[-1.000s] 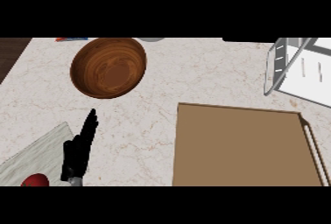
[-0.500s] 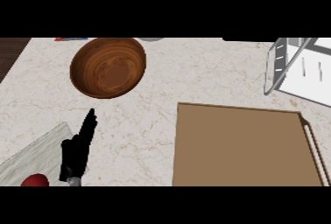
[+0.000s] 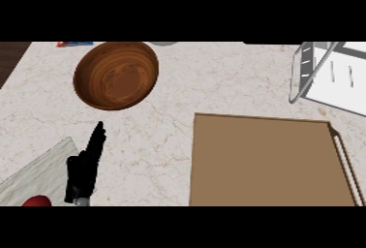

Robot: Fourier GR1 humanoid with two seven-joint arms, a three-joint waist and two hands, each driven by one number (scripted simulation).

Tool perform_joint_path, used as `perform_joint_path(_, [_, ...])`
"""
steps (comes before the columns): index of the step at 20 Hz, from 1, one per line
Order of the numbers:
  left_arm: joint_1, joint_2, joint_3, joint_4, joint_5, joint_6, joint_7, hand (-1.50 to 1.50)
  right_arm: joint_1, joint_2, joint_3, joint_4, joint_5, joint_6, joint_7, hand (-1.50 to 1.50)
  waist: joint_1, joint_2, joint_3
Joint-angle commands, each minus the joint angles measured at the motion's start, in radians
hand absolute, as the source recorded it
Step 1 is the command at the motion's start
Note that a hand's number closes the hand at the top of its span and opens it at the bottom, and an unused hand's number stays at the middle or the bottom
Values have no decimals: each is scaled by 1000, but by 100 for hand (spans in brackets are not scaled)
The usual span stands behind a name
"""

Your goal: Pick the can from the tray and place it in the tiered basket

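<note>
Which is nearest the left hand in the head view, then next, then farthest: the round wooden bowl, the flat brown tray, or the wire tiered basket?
From the left hand:
1. Round wooden bowl, straight ahead, upper left.
2. Flat brown tray, to its right; close to the bowl's rank.
3. Wire tiered basket, far upper right.

Illumination is even and diffuse across the worktop (image 3: 214,87), with no single light source evident. The pale marble surface reads bright without glare. Shadows are faint: a soft dark band edges the brown tray (image 3: 265,164), and the wooden bowl (image 3: 116,75) is darker toward its centre. The black robot hand (image 3: 84,167) shows little surface detail.
</note>
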Motion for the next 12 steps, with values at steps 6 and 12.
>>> perform_joint_path(6, [50, -9, 12, 9, 12, 5, -17, 0, 224, -190, -92, 68, -82, 215, -59, -150, -40, -1, 6])
perform_joint_path(12, [29, 3, 32, 0, 17, 11, 13, 0, 336, -213, -114, 85, -106, 366, -118, -150, -63, -4, 11])
